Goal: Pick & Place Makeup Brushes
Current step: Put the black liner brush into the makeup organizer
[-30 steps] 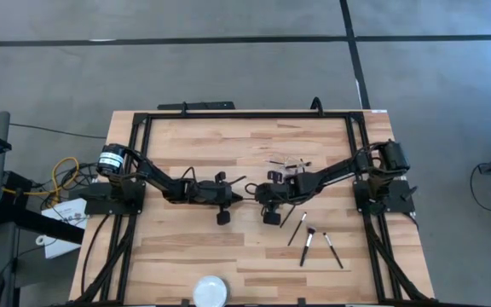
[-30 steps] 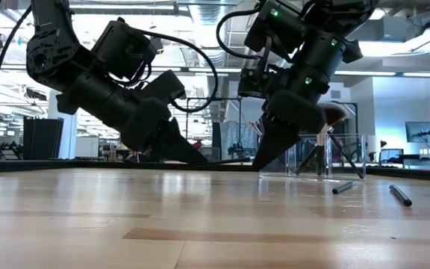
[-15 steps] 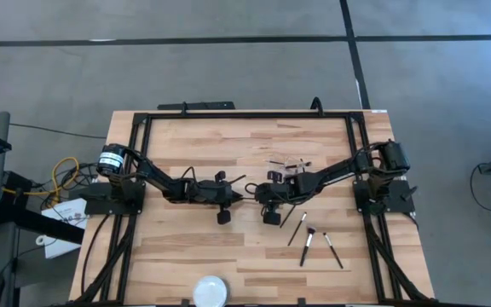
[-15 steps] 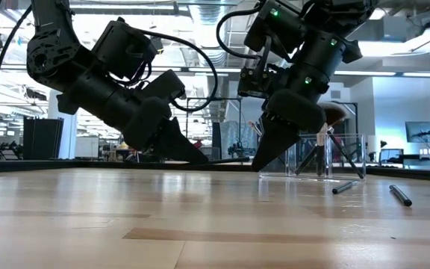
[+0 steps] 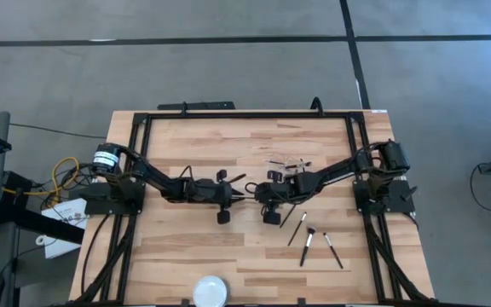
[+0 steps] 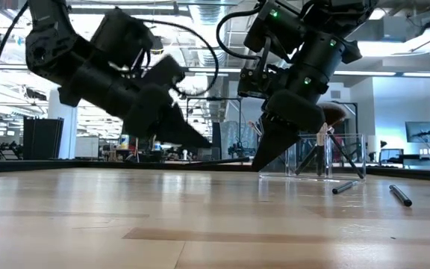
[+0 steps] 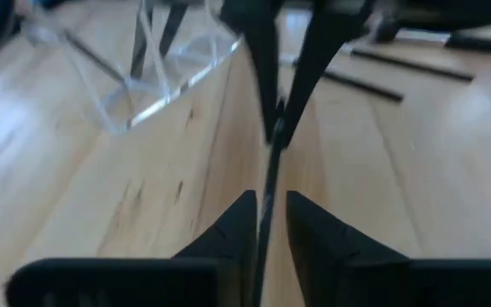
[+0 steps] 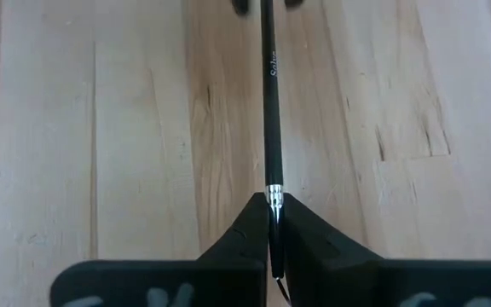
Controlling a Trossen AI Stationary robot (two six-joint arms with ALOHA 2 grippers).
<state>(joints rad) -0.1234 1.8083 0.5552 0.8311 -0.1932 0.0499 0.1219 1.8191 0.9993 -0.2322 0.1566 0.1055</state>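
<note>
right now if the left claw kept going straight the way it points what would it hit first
Probably the right claw: the left claw points straight at it, only the right one shut on the brush between them. Depth is unclear.

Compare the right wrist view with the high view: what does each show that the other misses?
Only the right wrist view shows the grip up close: the right end effector is closed on a thin black brush at its silver ferrule, with pale lettering on the handle.

Only the high view shows the whole layout: four loose brushes on the table, the clear holder, the white dish, and both arms meeting mid-table.

Both show the wooden tabletop and the left end effector at the brush's far end.
</note>
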